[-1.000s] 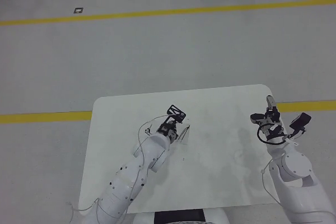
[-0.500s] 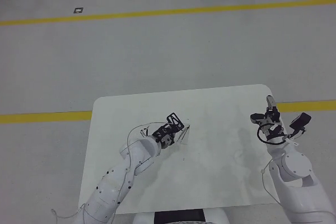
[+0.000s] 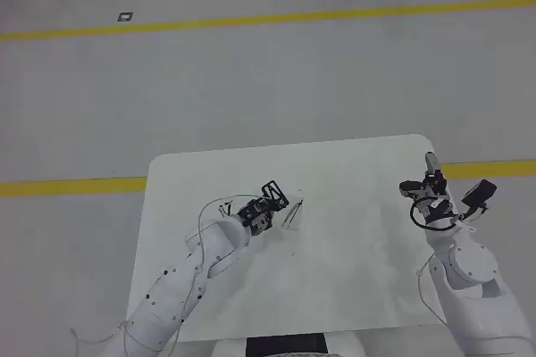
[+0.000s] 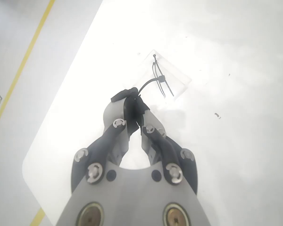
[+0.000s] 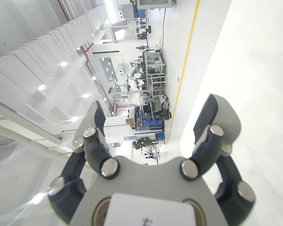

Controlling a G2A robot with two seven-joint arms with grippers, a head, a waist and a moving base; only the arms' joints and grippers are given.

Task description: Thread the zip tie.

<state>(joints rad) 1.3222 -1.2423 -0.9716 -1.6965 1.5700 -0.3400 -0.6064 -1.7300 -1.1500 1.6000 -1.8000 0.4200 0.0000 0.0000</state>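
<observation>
Pinched shut in the left gripper [image 4: 134, 100]: tail of a black zip tie [image 4: 146, 84], arcing just ahead of the fingertips, head crossing loose zip ties [image 4: 155, 70] on a clear plastic sheet [image 4: 176, 76]. Spread wide apart beside the white table's [image 5: 250, 48] edge: right gripper [image 5: 155, 116].

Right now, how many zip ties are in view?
4: one held zip tie in the left hand; three loose zip ties on the clear sheet beside it. Others may be hidden.

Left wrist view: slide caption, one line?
Left gripper shut on a black zip tie, its head over a clear tray on the table.
</observation>
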